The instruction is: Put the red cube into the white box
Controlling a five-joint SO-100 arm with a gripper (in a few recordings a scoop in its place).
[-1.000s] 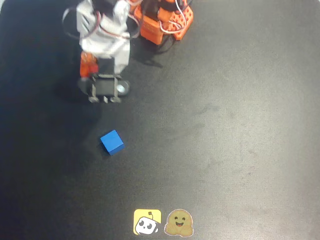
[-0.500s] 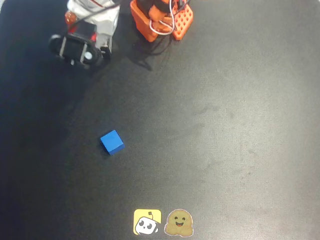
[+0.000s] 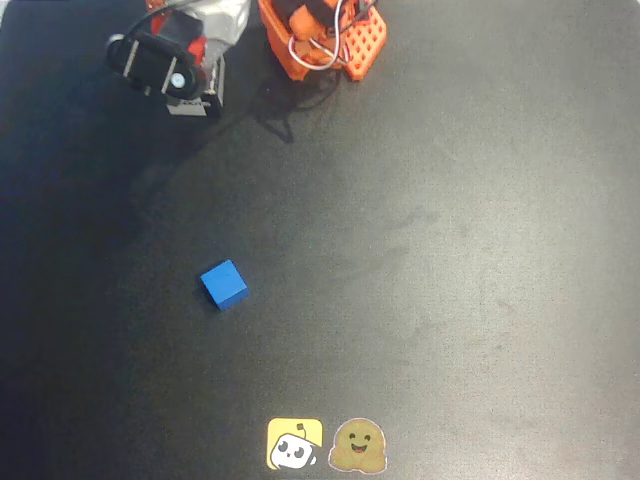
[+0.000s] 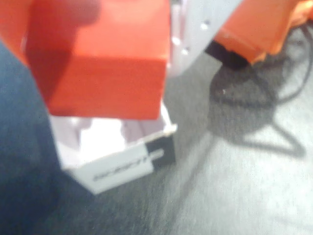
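wrist view: jaws grasping red cube (image 4: pixel 105 63) above white box (image 4: pixel 115 149), at 6 o'clock; centre over opening before releasing.

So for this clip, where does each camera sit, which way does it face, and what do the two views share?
Overhead view: fixed above, looking straight down on the black table; the blue cube, two stickers, the arm's orange base and the gripper at the top edge.
Wrist view: on the arm, looking down past the red cube, which is close to the lens, into the white box just below.
Shared: the black table, the orange base and its cables.
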